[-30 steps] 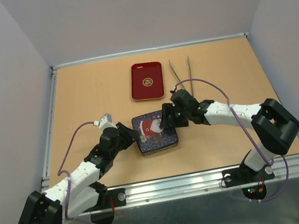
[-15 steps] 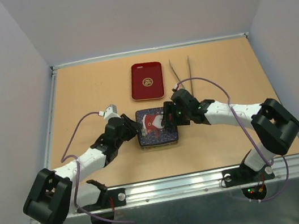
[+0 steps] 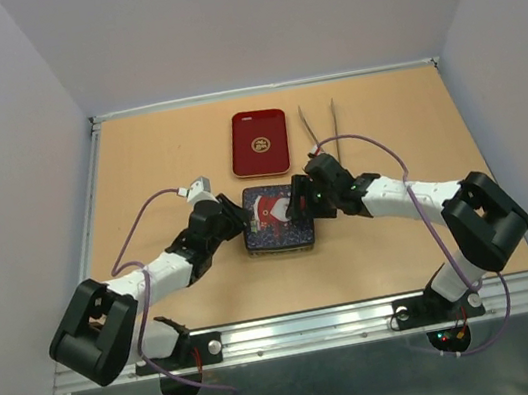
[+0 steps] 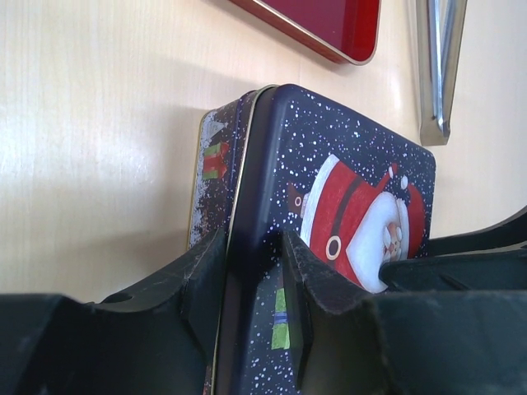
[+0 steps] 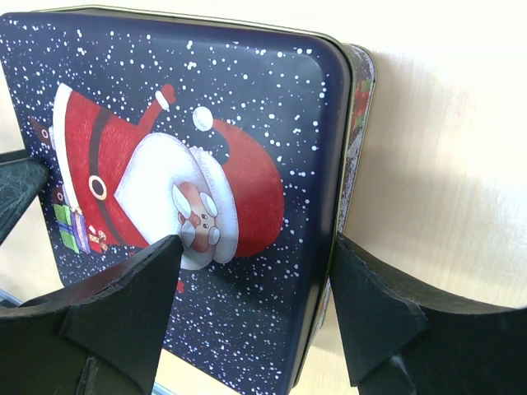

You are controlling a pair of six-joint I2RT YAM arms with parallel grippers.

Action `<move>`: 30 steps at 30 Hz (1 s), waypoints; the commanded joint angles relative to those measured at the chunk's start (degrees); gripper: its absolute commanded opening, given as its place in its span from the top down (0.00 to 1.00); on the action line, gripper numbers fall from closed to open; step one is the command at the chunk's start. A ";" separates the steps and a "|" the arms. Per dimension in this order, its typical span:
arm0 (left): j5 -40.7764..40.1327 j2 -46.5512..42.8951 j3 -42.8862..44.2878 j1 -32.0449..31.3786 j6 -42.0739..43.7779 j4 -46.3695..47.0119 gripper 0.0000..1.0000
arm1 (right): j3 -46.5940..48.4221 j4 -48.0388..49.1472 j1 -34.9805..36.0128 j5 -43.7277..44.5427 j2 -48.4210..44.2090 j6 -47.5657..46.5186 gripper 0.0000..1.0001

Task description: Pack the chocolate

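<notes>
A dark blue tin (image 3: pixel 277 224) with a Santa lid (image 4: pixel 346 206) lies mid-table, its lid on. The chocolate is hidden. My left gripper (image 3: pixel 242 223) is at the tin's left side. In the left wrist view this left gripper (image 4: pixel 251 284) is shut on the lid's left rim, one finger (image 4: pixel 202 284) outside and one on top. My right gripper (image 3: pixel 298 206) is at the tin's right side. In the right wrist view this right gripper (image 5: pixel 255 280) stands wide open astride the Santa lid's (image 5: pixel 189 164) right edge, one finger over the lid and the other beside the tin's wall.
A red rectangular tray (image 3: pixel 261 141) lies behind the tin, also seen in the left wrist view as the red tray (image 4: pixel 329 25). Long metal tweezers (image 3: pixel 320 130) lie to its right, close behind my right arm. A raised rail runs along the table's edges.
My left arm has swung in towards the tin and its jaws have narrowed onto the lid's left rim. The tin has shifted slightly away and squared up. The right gripper has hardly moved.
</notes>
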 commanded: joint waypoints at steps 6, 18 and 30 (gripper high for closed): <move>2.86 2.90 -2.10 -1.05 4.09 -12.10 0.59 | -3.22 -1.92 1.39 -3.02 1.82 -0.50 0.25; -3.46 -4.49 2.82 -1.05 8.22 -16.23 0.38 | 0.30 -4.12 1.39 -0.82 -3.56 -2.09 0.15; -6.45 -10.11 3.79 -1.05 9.80 -15.35 0.34 | 0.91 -5.87 0.86 4.54 -8.12 -3.67 0.10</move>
